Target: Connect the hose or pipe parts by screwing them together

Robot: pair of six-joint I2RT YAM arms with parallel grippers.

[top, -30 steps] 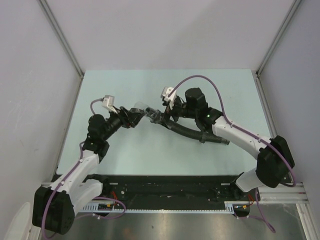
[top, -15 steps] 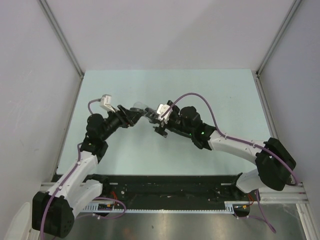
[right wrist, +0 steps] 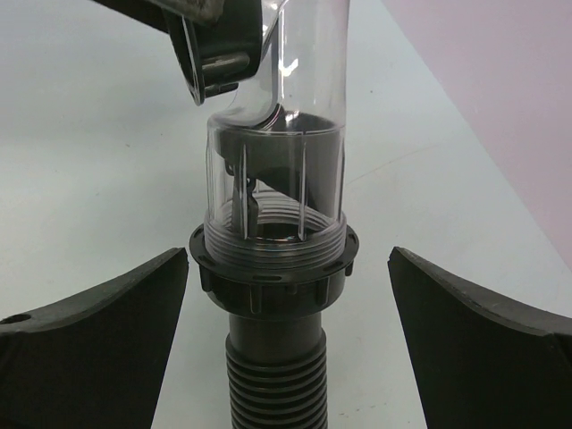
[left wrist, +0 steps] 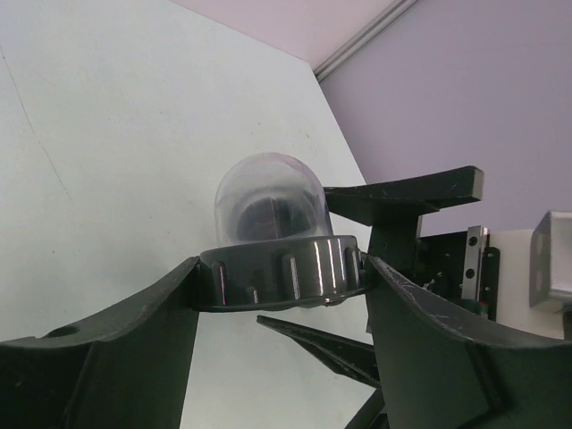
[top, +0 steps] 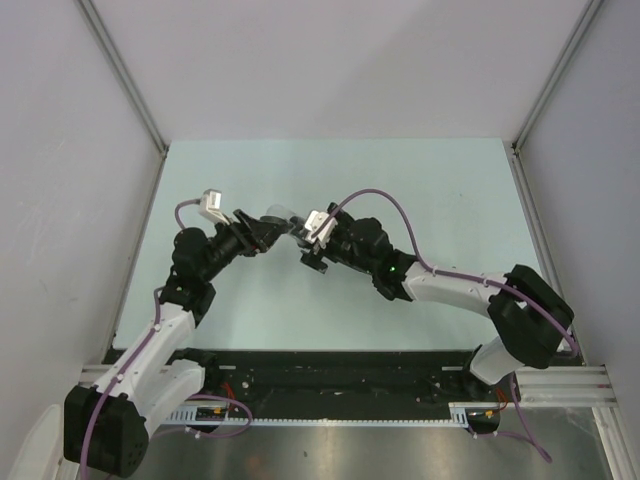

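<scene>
Holding on the left: we see the left gripper (left wrist: 281,268) clamped on a dark grey ribbed ring (left wrist: 268,279), with one finger pressed to each side of it.
Left arm: we follow the left arm (top: 170,320) from the near-left corner up and inward, so that its gripper points toward the middle of the table.
Clear piece: a transparent plastic bend (left wrist: 268,201) rises out of the ring as a rounded dome. In the right wrist view we see it turn into a straight clear tube.
Place: we find the whole assembly over the middle of the pale green tabletop (top: 450,190), between the two grippers.
Joint: a black notched collar (right wrist: 268,273) wraps the threaded rim of the clear tube. We cannot tell how far it is screwed on.
Hose: a black ribbed flexible hose (right wrist: 273,393) runs from that collar toward the right wrist camera. From above we cannot see it under the arm.
Right gripper: we see the right gripper (right wrist: 286,259) spread wide, with one finger on either side of the collar and a clear gap on both sides. It grips nothing.
Right arm: the right arm (top: 450,290) lies low across the table from the near-right corner, with a thin purple cable (top: 380,195) arching over it.
</scene>
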